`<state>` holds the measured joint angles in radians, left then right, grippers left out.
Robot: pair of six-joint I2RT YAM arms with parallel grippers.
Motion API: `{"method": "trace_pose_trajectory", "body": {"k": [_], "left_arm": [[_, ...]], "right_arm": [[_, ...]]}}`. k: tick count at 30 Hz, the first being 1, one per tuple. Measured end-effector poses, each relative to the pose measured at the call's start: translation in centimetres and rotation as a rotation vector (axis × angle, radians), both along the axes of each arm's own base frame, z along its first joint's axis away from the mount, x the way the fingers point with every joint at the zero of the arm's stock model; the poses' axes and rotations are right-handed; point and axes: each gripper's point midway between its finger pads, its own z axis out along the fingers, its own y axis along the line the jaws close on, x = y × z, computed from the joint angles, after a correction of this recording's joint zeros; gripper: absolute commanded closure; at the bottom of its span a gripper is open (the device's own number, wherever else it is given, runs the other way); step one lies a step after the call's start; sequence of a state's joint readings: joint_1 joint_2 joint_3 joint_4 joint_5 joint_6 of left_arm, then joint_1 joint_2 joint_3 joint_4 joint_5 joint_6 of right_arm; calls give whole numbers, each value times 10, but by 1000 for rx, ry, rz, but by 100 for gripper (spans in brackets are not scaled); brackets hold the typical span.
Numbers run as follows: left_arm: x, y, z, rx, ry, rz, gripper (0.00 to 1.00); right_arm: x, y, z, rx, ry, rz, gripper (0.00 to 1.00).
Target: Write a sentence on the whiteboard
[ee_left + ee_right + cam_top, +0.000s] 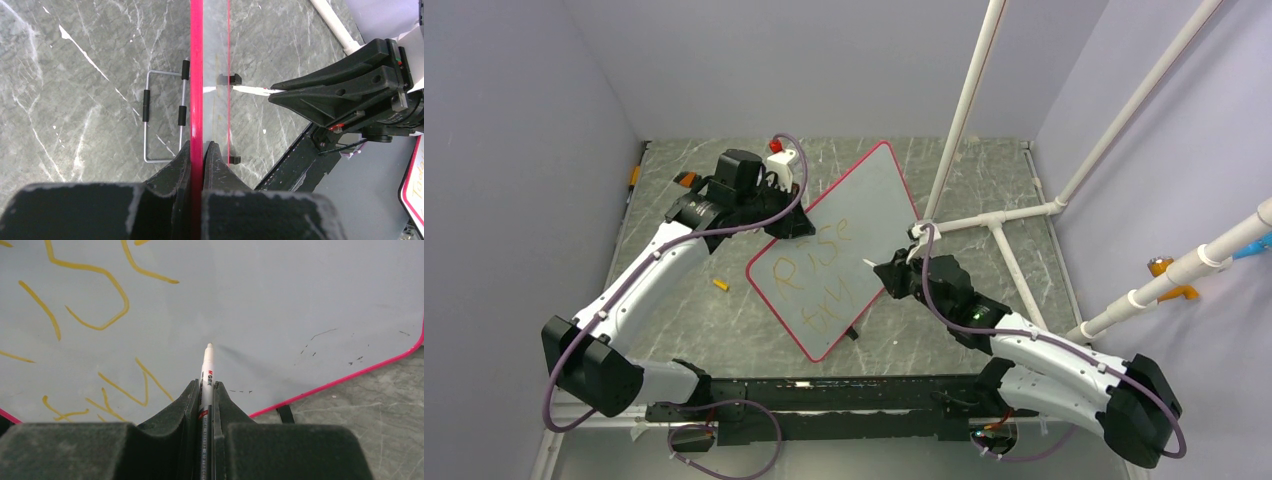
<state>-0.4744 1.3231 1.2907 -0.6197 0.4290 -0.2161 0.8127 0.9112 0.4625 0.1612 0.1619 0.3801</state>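
Note:
The whiteboard (pixel 864 195), pale with a red-pink rim, stands tilted on the table. My left gripper (pixel 782 212) is shut on its upper left rim (pixel 196 75), seen edge-on in the left wrist view. The sentence (pixel 816 272) reads "Rise" with "try" below it in orange-yellow strokes, also seen in the right wrist view (pixel 95 295). My right gripper (pixel 890 272) is shut on a white marker pen (pixel 207 371). The pen tip (pixel 209 345) is at or just off the board's surface, right of the "try" strokes.
A small yellow pen cap (pixel 720 285) lies on the table left of the board. A wire stand (pixel 162 117) shows behind the board. A white pipe frame (pixel 999 215) stands at the right. A red piece (pixel 776 146) sits on my left arm's wrist mount.

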Motion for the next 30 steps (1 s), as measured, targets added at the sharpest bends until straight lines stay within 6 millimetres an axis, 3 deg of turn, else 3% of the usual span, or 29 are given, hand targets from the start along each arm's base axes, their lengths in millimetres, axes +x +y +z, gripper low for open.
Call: {"method": "trace_pose_trajectory", "body": {"k": [11,30], "left_arm": [[1,1,-1,1,1,4,100],[2,3,-2,2,4,11,100]], "right_arm": [[2,8,-10,-8,22,42,100],[1,12,-10,-4,20,80,100]]}}
